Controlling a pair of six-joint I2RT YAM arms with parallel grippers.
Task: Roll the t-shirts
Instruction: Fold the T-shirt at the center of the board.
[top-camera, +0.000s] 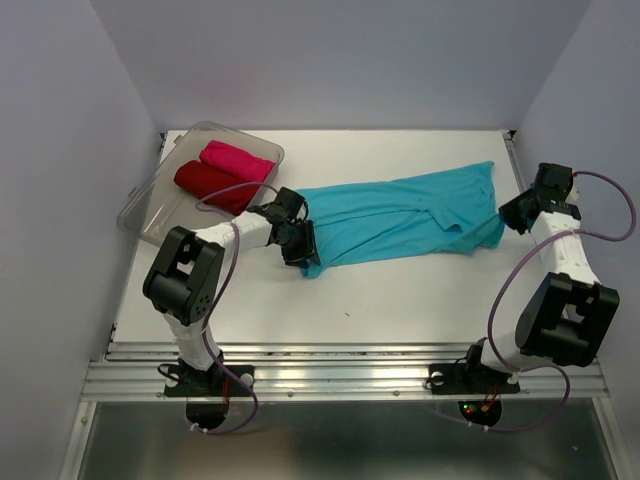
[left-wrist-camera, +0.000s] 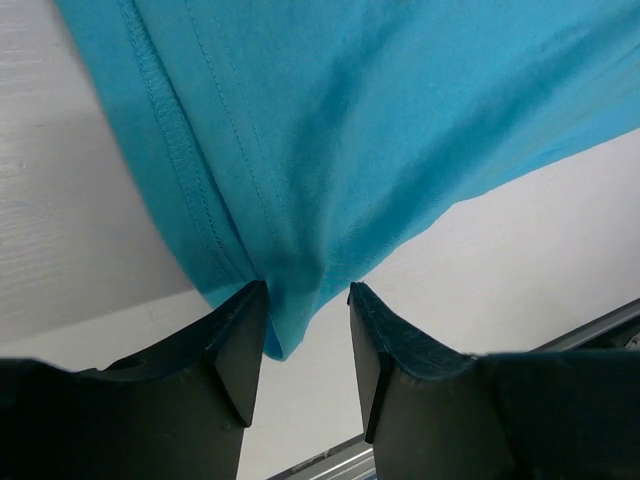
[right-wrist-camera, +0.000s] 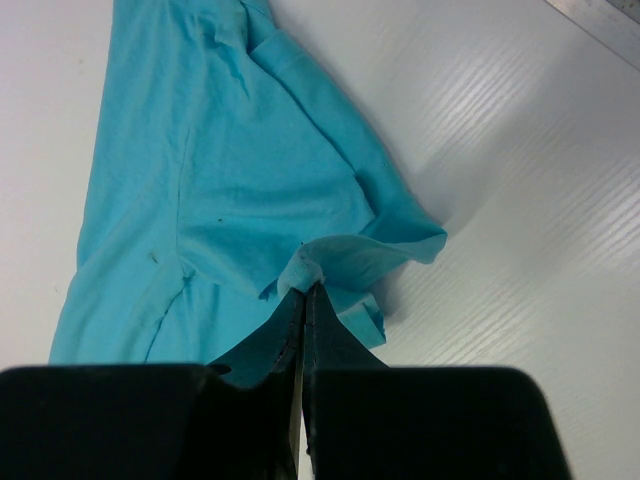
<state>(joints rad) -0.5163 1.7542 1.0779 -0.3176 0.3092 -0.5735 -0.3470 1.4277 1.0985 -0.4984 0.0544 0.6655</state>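
The turquoise-blue t-shirt (top-camera: 400, 215) lies stretched out flat across the middle of the white table. My left gripper (top-camera: 300, 245) is at its left end. In the left wrist view the jaws (left-wrist-camera: 307, 290) stand apart, and a corner of the shirt (left-wrist-camera: 350, 120) hangs between them against the left finger. My right gripper (top-camera: 510, 215) is at the shirt's right end. In the right wrist view it (right-wrist-camera: 305, 288) is shut on a pinched fold of the shirt's edge (right-wrist-camera: 200, 170). The dark red t-shirt (top-camera: 210, 185) and the magenta-pink t-shirt (top-camera: 238, 160) lie rolled in the tub.
The clear plastic tub (top-camera: 140, 215) sits at the table's back left, just behind my left arm. Bare white table (top-camera: 400, 300) runs in front of the shirt to the metal rail at the near edge. Grey walls close in both sides and the back.
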